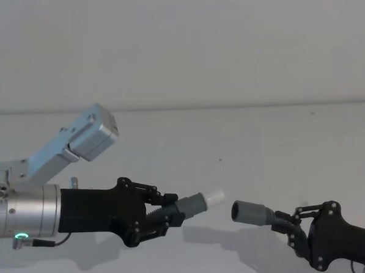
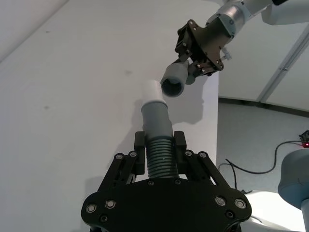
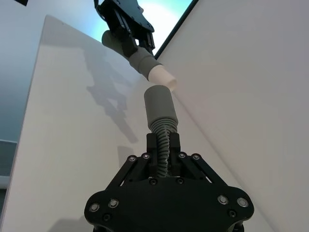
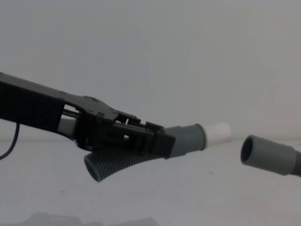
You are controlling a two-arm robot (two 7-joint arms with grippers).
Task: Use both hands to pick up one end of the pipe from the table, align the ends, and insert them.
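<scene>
Both hose pieces are up off the table (image 1: 189,142), ends facing, a small gap between. White tip (image 1: 214,196) of the left piece points at the open cuff (image 1: 246,212) of the right piece, slightly off-axis. Left gripper (image 1: 165,214) is clamped on the ribbed part just behind its cuff; right gripper (image 1: 292,223) is clamped on the ribs of the other piece. Step in hand looks like alignment. Next: square the axes, then push the tip straight into the cuff.
</scene>
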